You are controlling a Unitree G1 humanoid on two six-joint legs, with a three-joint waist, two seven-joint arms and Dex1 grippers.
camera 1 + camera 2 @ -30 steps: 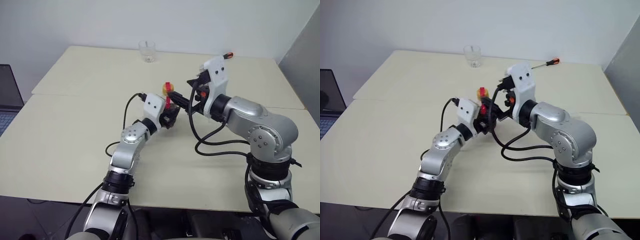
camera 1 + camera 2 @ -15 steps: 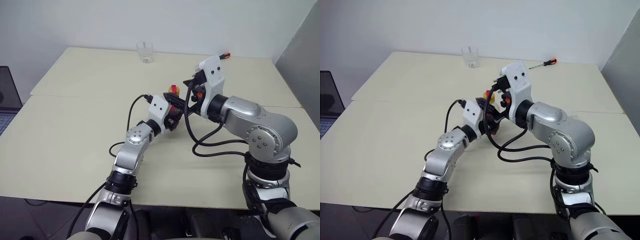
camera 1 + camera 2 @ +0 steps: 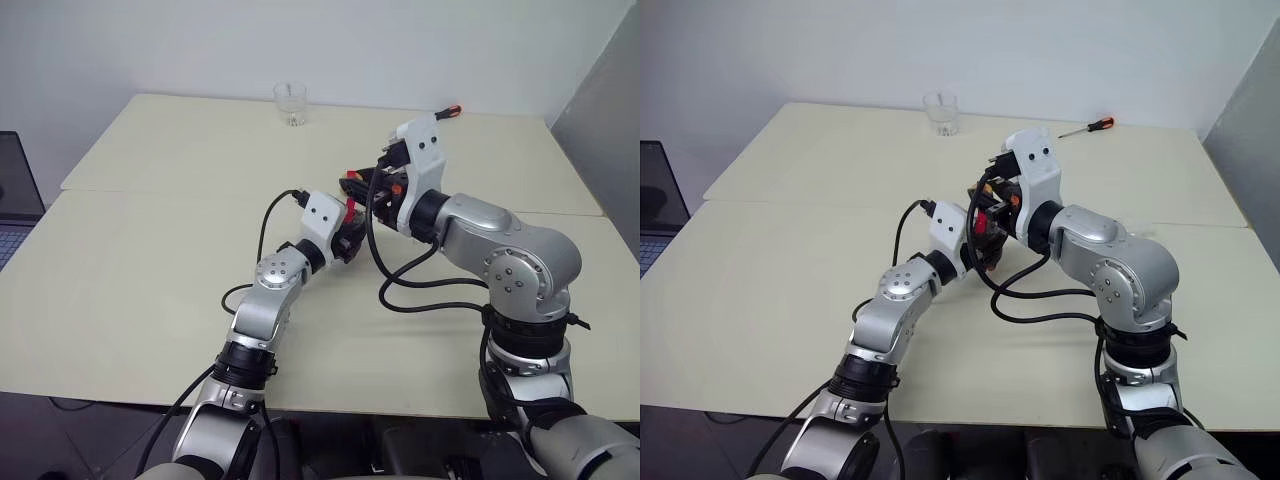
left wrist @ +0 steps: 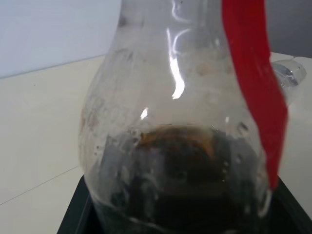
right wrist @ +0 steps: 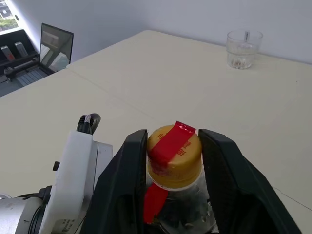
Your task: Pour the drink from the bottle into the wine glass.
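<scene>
From my head, my left hand [image 3: 345, 232] is clamped on the bottle [image 3: 350, 215] mid-tabletop [image 3: 150, 250]; a tumbler [image 3: 290, 103] stands at twelve o'clock, a screwdriver [image 3: 1088, 126] at one. Left wrist: drink [image 4: 175, 180] sits low. Right wrist: my right hand [image 5: 173, 146] squeezes the yellow cap [image 5: 174, 156].

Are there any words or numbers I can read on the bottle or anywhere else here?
No text can be read anywhere.
Red strip over the yellow cap of the bottle: faint small print along one edge, too small and blurred to read.
Glass tumbler at the far side of the table: no markings.
Screwdriver: no lettering to make out.
</scene>
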